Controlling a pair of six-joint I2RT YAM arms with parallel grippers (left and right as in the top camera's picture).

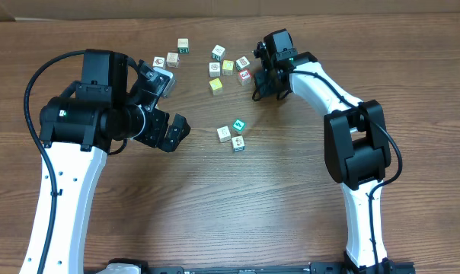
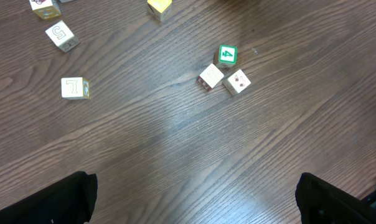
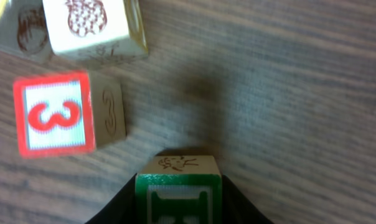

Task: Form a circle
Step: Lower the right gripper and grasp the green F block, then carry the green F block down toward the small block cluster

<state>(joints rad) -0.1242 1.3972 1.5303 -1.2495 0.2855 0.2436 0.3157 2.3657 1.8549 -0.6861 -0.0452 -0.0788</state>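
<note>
Nearest the robot's bases, the left gripper (image 1: 175,134) hangs over the brown wood-grain table (image 1: 291,205), jaws spread wide and empty. Near it, toward the table's middle, lies the unfinished circle (image 1: 231,134) — three small picture cubes pressed together, among them a cube with a green 4 face (image 2: 227,55). Farther out, the right gripper (image 3: 178,214) has its fingers closed against the sides of a green-faced wooden cube (image 3: 178,186) — a red-bordered cube (image 3: 54,115) marked 3 sits near, not touching. Loose white and yellow cubes (image 1: 216,68) lie around and beyond it.
</note>
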